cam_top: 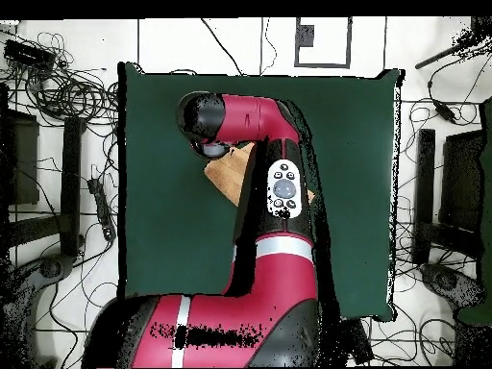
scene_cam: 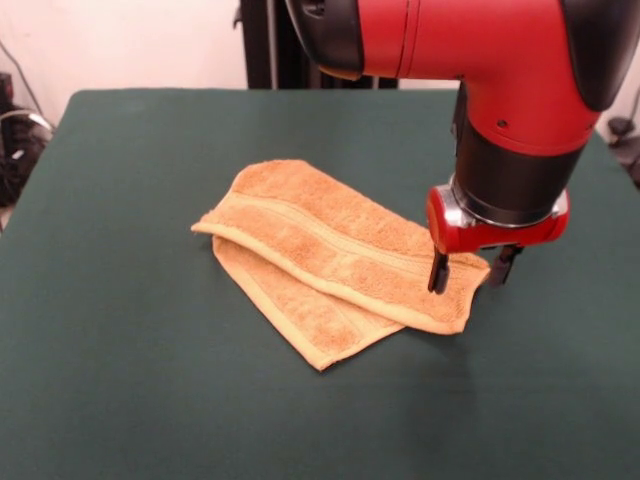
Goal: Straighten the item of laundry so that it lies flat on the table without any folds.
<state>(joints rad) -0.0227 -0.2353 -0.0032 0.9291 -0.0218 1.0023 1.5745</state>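
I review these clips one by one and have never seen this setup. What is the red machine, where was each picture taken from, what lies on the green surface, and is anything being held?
The red and black machine is a robot arm. One picture is taken from across the table, facing the robot; the other looks straight down from above, where the arm hides most of the towel. At the arm's end is a pincer with two dark fingers. They stand apart, at a corner of the orange-tan towel, one above the cloth and one just beyond its edge. Nothing looks lifted; the corner is not gripped. The towel lies on the green table, folded over itself, with a lower layer showing beneath.
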